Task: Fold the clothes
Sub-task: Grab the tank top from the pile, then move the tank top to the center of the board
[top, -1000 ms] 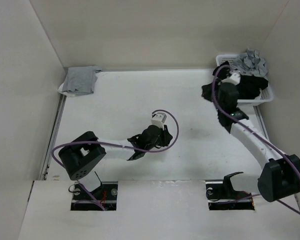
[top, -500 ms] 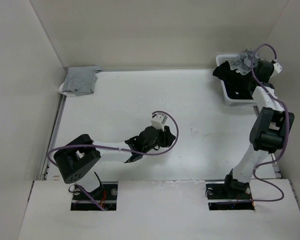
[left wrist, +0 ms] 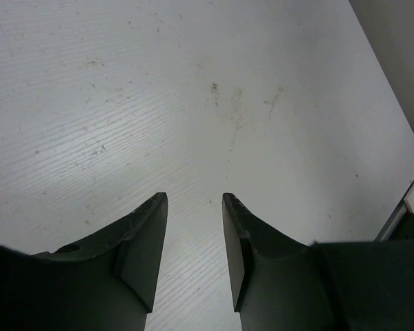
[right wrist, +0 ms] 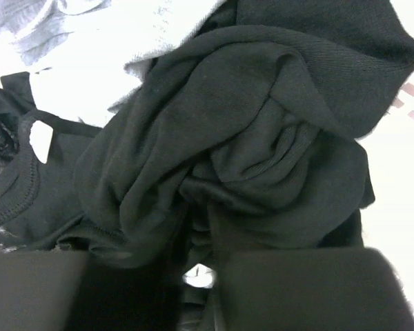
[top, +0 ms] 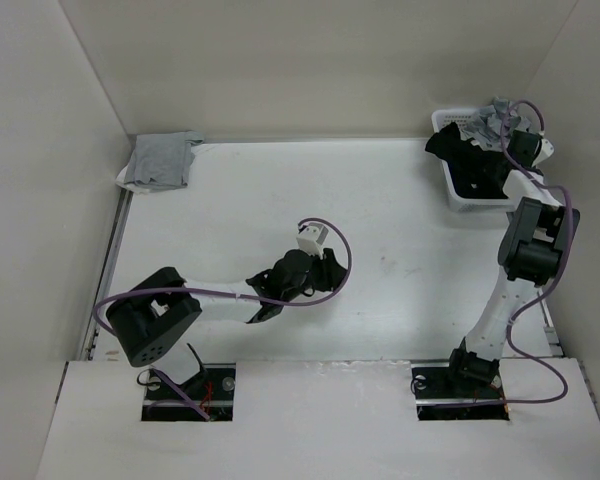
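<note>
The plain black short-sleeved T-shirt of soft fabric (right wrist: 248, 138) lies bunched in the white plastic basket (top: 477, 205) at the 1 o'clock corner of the white counter (top: 280, 190), beside a mottled grey-and-white cloth (top: 495, 118). My right gripper (right wrist: 203, 258) hangs directly over the shirt. Its black folds fill my wrist view from 9 through 12 to 3 o'clock and reach down to my fingertips. I cannot tell whether those jaws are clenched on fabric or parted, because they blur into the dark cloth. My left gripper (left wrist: 193, 207) hovers over mid-counter, well apart from the shirt. Its jaws are released with a plain gap between them and hold nothing.
</note>
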Action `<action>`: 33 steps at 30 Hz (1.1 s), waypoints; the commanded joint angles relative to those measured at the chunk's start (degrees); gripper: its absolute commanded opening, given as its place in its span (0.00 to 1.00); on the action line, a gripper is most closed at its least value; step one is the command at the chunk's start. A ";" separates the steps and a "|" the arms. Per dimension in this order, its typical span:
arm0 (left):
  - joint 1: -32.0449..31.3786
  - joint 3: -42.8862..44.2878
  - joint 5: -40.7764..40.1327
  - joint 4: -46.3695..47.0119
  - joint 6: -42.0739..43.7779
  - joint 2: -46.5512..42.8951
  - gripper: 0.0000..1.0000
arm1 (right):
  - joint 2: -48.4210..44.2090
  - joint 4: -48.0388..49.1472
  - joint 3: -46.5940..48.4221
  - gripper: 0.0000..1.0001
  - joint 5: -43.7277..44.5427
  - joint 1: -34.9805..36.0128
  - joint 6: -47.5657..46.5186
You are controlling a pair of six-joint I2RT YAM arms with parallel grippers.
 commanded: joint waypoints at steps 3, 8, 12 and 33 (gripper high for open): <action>0.21 0.15 2.23 3.91 -0.99 0.35 0.36 | -4.90 9.82 -2.76 0.00 -1.33 0.44 0.82; 0.29 0.15 2.85 4.43 -1.87 0.79 0.36 | -25.52 22.83 -19.00 0.00 -0.19 2.27 3.01; 0.38 0.06 3.46 4.70 -2.57 1.05 0.36 | -41.29 25.85 -28.00 0.00 -0.45 5.35 5.57; 23.48 -14.79 -3.92 -3.11 -12.24 -28.20 0.34 | -67.79 19.95 -35.12 0.03 -4.75 58.18 11.10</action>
